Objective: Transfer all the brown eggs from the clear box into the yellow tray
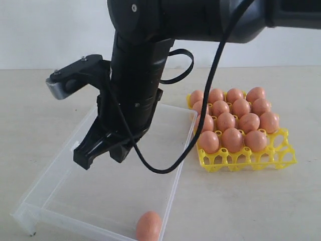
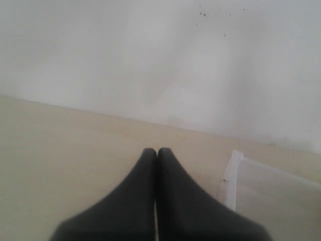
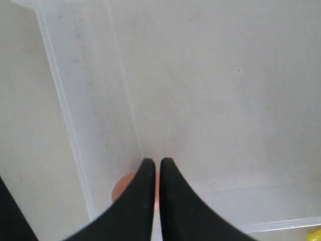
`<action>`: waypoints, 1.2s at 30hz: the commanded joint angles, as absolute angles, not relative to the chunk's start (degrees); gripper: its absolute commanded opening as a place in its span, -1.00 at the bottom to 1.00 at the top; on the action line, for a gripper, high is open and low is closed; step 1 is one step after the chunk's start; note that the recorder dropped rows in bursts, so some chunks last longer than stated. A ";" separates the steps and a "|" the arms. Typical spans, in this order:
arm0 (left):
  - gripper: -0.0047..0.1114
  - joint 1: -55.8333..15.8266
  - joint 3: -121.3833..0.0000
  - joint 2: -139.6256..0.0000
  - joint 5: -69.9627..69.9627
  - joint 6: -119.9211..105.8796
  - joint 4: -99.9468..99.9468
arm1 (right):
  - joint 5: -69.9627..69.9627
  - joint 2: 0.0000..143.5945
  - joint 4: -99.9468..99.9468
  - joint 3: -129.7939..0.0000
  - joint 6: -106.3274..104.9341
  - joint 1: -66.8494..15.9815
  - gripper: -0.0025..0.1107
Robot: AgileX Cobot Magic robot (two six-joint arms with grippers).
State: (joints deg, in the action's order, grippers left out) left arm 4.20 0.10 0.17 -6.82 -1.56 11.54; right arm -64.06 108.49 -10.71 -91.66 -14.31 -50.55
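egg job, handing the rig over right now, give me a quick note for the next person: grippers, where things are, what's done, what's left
Left gripper: shut, empty, over bare table outside the clear box.
Right gripper: shut, empty, above the box floor.
Done: about fifteen brown eggs sit in the yellow tray beside the box.
Left: one egg shows in the box, by the corner nearest the exterior camera. The arm hides part of the box, so check there. The tray's front right cup is free.
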 commanded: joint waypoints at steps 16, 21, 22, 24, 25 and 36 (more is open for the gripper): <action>-0.99 4.12 0.00 0.00 -6.60 -1.11 10.88 | -64.13 112.67 -12.81 -81.25 -1.47 -50.35 -0.02; -0.99 4.12 0.00 0.00 -9.59 -1.11 9.33 | -60.89 112.67 -13.04 -79.15 0.00 -50.35 -0.02; -0.99 4.12 0.00 0.00 -9.73 -1.11 9.18 | -60.47 112.67 -13.04 -79.15 0.00 -50.35 -0.02; -0.99 4.12 0.00 0.00 -9.84 -1.11 9.18 | -59.38 112.67 -13.04 -79.15 0.00 -50.35 -0.02; -0.99 4.12 0.00 0.00 -9.84 -1.11 9.18 | -59.07 112.67 -13.04 -79.15 0.00 -50.35 -0.02; -0.99 4.12 0.00 0.00 -9.84 -1.11 9.18 | -57.81 112.67 -12.20 -79.15 6.16 -50.35 -0.02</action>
